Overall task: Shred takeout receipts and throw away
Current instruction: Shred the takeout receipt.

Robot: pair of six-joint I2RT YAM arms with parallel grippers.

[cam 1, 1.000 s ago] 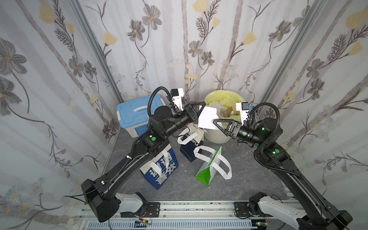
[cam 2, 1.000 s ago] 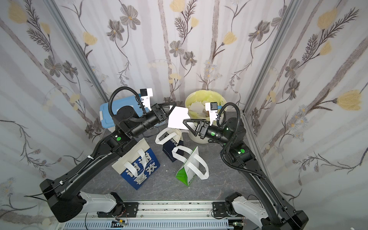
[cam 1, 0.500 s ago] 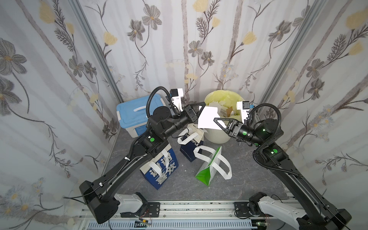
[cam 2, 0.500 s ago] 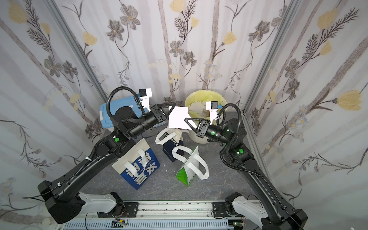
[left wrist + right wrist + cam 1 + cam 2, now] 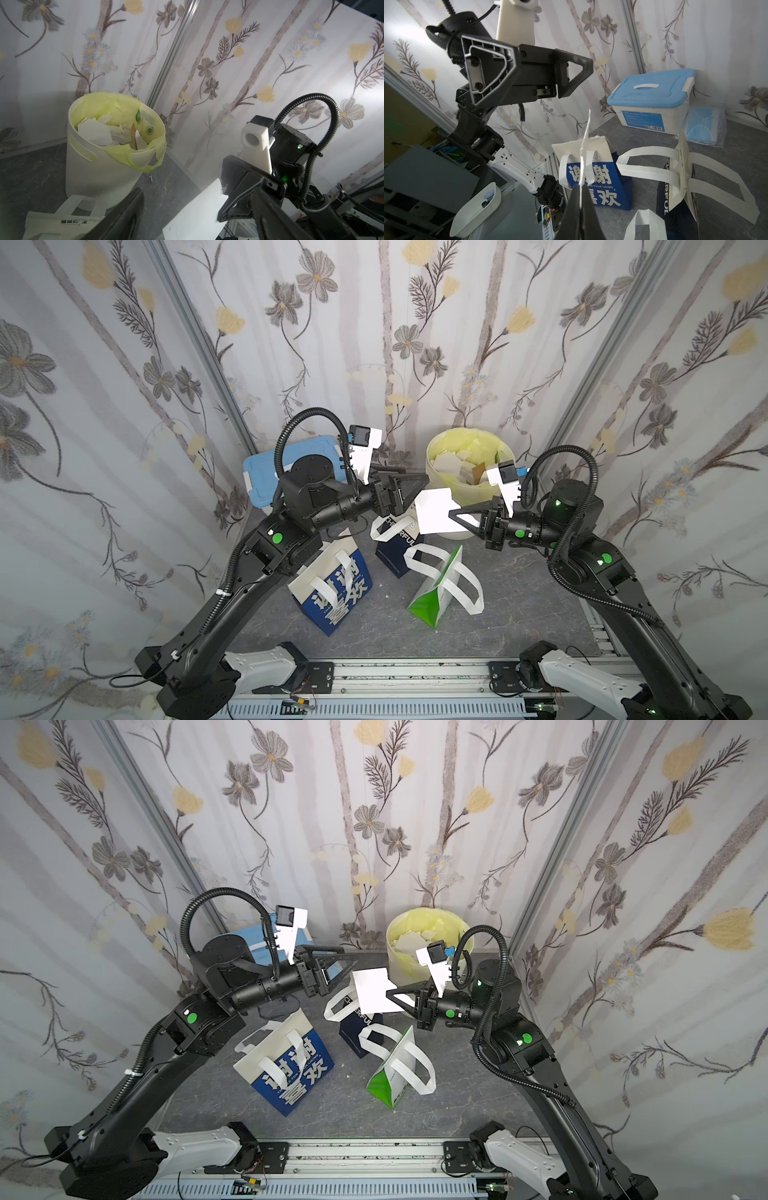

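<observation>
Receipt (image 5: 434, 512), white and blank, is held in the air at mid-scene, pinched at its right edge by the right jaws, which are pressed together on the sheet. The left jaws are spread wide just beside its far left corner and are seen clear of it in the right wrist view. Below it a navy bag (image 5: 395, 556) is found; just behind, a lined bin (image 5: 457, 534) with torn paper pieces (image 5: 449, 464). Nearer on the table (image 5: 519, 605), a blue bag (image 5: 336, 593) and a tilted green bag (image 5: 432, 597) are set
</observation>
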